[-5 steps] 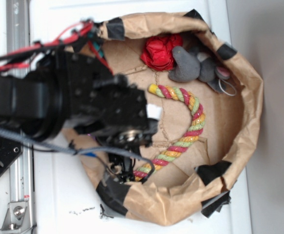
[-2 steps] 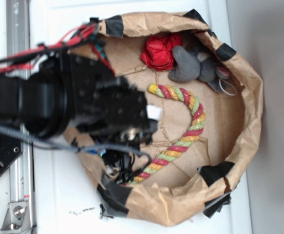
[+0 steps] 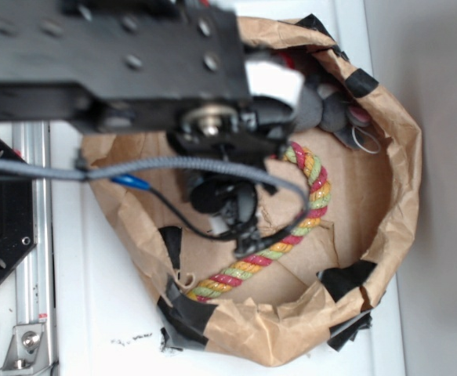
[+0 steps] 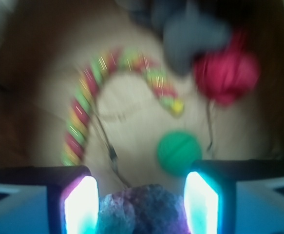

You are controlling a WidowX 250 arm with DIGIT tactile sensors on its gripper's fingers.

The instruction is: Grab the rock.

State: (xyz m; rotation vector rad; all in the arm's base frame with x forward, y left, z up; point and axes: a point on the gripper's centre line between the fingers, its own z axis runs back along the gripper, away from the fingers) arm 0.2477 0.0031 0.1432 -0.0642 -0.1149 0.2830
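In the wrist view the rock (image 4: 142,210), a dark grey bumpy lump, sits between my two lit fingers and touches both pads. My gripper (image 4: 141,195) is shut on it and holds it high above the bag floor, which looks far below and blurred. In the exterior view my black arm (image 3: 134,55) fills the upper left. It hides the rock and most of the gripper; only dark parts and cables show under it.
On the floor of the brown paper bag (image 3: 400,172) lie a green ball (image 4: 179,152), a red ruffled bundle (image 4: 225,73), a grey soft lump (image 4: 190,31) and a curved striped rope (image 3: 306,196). A metal rail (image 3: 32,258) runs along the left.
My arm has risen towards the camera and moved to the top of the frame, now covering the red bundle. The rope's lower end is now uncovered.
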